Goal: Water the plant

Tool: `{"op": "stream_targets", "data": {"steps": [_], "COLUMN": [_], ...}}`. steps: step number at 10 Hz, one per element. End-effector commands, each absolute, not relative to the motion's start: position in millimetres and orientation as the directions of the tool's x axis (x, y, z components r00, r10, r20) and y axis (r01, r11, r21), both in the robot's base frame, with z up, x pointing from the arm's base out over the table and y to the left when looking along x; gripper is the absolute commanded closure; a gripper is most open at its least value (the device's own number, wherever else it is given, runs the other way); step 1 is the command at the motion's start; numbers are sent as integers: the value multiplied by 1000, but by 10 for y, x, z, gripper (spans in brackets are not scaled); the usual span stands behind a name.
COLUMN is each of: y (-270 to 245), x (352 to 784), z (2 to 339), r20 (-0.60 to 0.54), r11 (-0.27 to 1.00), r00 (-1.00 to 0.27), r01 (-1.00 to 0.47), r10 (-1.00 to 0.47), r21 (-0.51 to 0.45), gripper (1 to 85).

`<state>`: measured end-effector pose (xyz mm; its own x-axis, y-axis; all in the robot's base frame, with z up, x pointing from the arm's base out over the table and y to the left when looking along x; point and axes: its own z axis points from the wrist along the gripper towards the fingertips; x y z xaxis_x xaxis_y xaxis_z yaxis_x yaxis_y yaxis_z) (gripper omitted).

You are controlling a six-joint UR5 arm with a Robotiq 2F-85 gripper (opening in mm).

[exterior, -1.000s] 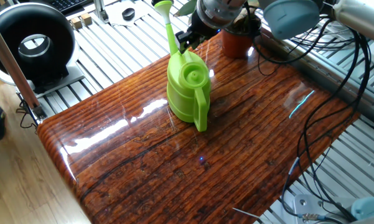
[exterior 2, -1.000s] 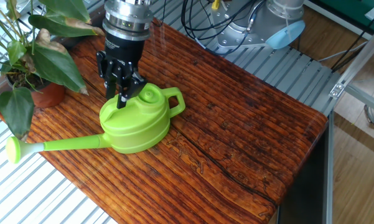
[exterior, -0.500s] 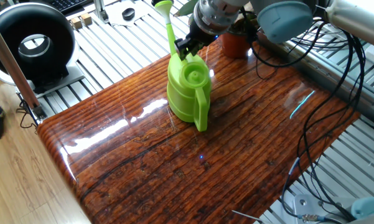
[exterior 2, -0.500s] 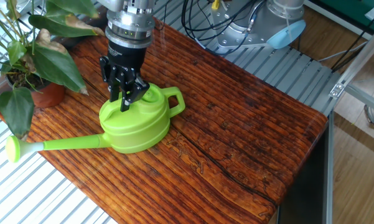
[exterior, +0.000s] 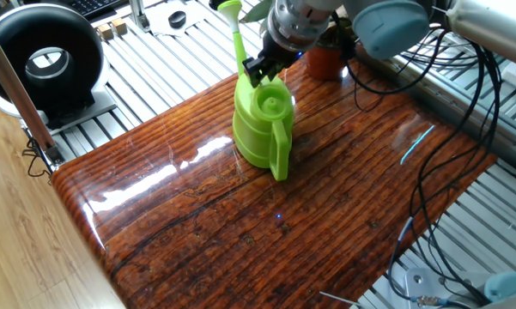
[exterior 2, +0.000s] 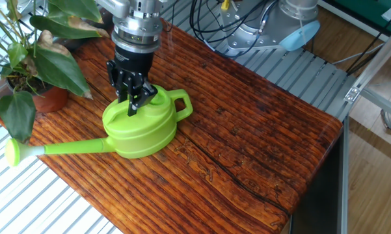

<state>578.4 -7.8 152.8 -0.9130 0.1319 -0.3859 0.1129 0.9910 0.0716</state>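
The plant has broad dark green leaves in a terracotta pot at the table's far left corner; in one fixed view only its pot shows, behind the arm. The lime-green watering can stands beside it, spout pointing left past the table edge. My gripper comes down at a slant onto the can's top, fingers shut on the raised rim by the fill opening. Seen from the other side, the gripper sits at the back top of the can, between can and pot.
The wooden tabletop lies on a slatted aluminium bench. A black ring-shaped device stands at the far left, small wooden blocks behind it. Cables hang along the right side. The arm's base is behind the table.
The gripper came down from just beside the can's top and shut on its rim. The can has shifted slightly with it, and its spout tip has risen a little.
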Motion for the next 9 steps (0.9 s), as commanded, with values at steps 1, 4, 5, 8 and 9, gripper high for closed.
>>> {"op": "stream_targets", "data": {"steps": [1,4,5,8,9], "y": [-75,-142,-124,-201,-224], "x": [5720,5612,5576,5301,5183], "z": [1512,1533,1558,1727,1794], "r20": [-355,-318,-307,-261,-244], "r11": [983,981,980,978,976], "r00": [-917,-928,-931,-943,-945], "r01": [163,178,185,204,219], "r10": [182,193,197,206,217], "r21": [83,75,69,34,21], "gripper": [750,843,843,843,843]}}
